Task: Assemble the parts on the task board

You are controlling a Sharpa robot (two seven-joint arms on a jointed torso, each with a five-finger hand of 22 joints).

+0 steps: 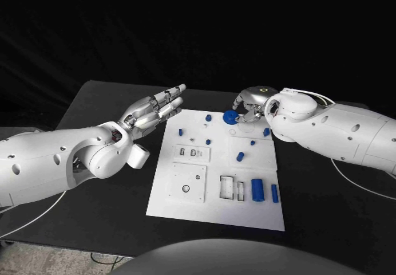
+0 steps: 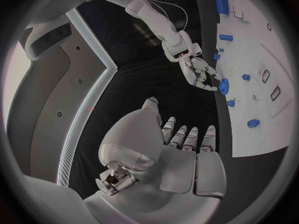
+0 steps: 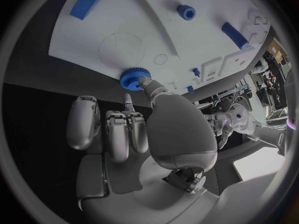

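Near the task board (image 1: 216,201), two blue cylinders (image 1: 257,190) lie at its five o'clock corner. The left hand (image 1: 154,112) hovers spread and empty at ten o'clock. Farthest, at one o'clock, the right hand (image 1: 248,109) pinches a blue gear (image 1: 230,117).

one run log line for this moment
right hand: pinches blue gear at task board far edge | left hand: open, beside board

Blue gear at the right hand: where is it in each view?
Head view: gear at the board's far edge, at the right hand.
Left wrist view: gear at the board's dark-side edge, touched by the right hand.
Right wrist view: gear at the board edge, against the hand's fingertip.
Shared landmark: the board edge.
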